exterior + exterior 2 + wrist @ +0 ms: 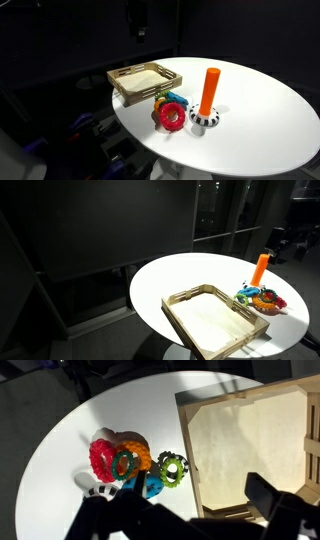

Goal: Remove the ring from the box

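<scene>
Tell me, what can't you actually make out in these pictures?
- The ring: clear only in the wrist view. In both exterior views it is too small and lost among the other rings.
- The gripper: its dark fingers are cut off by the wrist view's bottom edge, and in the exterior views it merges into the black background.
- The box: its right side is cut off by the wrist view's edge.

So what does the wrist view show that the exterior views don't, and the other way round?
Only the wrist view: the tool, dark fingers apart, and the small flat green ring plainly outside the shallow tan wooden box. Only the exterior views: the orange peg standing upright, much more of the round white table. Both: box, coloured rings, table.
</scene>
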Motion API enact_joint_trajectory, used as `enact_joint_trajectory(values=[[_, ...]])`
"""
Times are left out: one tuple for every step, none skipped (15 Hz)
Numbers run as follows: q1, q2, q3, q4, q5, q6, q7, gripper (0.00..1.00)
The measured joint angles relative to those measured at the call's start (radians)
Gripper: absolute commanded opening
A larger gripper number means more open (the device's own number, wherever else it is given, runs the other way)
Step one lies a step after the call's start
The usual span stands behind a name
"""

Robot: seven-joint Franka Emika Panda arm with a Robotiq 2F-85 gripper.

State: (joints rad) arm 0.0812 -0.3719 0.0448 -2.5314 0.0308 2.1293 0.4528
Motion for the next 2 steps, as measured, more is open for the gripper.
enact_joint_trajectory(values=[[-0.004, 0.002, 0.005, 0.0, 0.0, 0.0, 0.0, 1.0], [-0.006, 0.003, 0.009, 0.0, 0.0, 0.0, 0.0, 1.0]])
